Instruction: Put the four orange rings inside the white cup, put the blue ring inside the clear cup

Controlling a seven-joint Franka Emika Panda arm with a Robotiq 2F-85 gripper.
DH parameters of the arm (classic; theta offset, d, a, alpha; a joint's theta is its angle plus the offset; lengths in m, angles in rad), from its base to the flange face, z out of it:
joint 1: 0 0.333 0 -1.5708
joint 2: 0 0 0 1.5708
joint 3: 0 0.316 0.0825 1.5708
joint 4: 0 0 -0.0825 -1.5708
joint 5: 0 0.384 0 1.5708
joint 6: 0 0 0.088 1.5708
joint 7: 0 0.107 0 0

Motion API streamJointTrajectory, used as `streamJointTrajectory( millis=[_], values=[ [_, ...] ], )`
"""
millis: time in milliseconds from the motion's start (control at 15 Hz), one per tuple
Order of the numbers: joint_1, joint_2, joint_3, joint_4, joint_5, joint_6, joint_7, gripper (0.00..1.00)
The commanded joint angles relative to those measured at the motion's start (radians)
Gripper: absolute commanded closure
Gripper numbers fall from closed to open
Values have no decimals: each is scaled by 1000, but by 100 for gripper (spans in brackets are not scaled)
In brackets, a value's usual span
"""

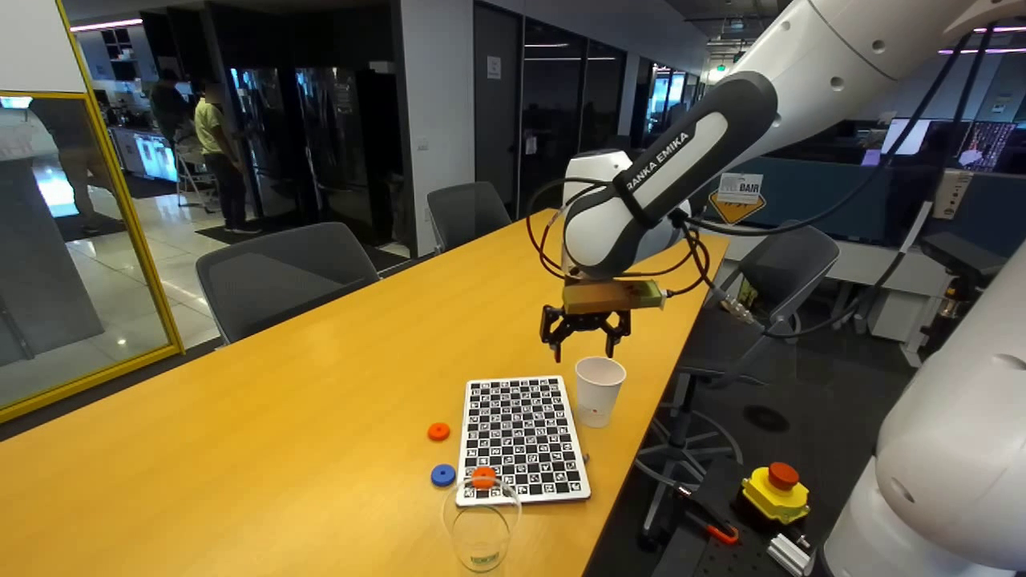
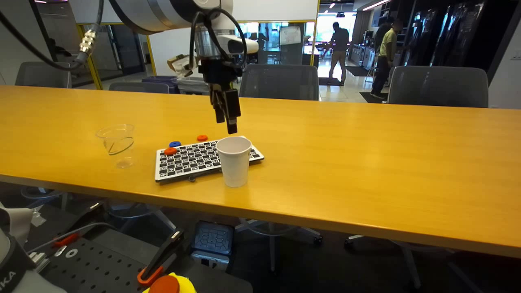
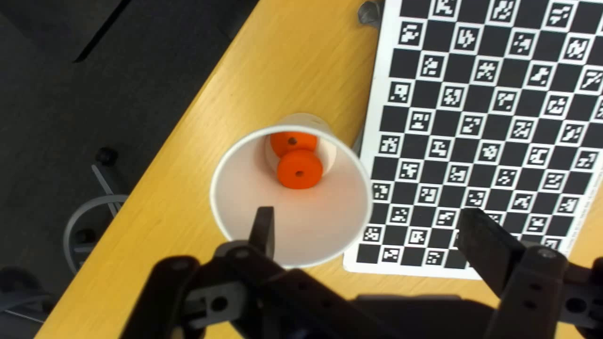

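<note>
Wrist view has our fingers (image 3: 264, 228) spread wide, nothing held between them. In an exterior view the gripper (image 1: 583, 353) hangs near the white cup (image 1: 599, 401), about level with its rim or a little above, with no contact we can make out. Deep inside that upright cup we count two orange rings (image 3: 300, 170), one overlapping the other. Just beside the cup lies the checkered board (image 1: 525, 437); a third orange ring (image 2: 170, 151) sits on it, at the end toward the clear cup (image 2: 117, 145). Off the board, on the table (image 2: 366, 162), are the fourth orange ring (image 2: 202, 138) and the blue ring (image 2: 175, 144), both near the board's long edge away from the white cup. The clear cup stands upright with no ring in it. By our judgement the orange share is half done: two in, two to fetch, and the blue ring's placing wholly ahead of us.
</note>
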Motion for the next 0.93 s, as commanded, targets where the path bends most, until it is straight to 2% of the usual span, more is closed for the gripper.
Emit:
streamJointTrajectory(
  millis=[0,400,867],
  values=[
    [63,-38,56,-6,1,13,-6,0],
    [171,106,134,91,55,42,-49,0],
    [236,339,125,249,32,85,-93,0]
  ],
)
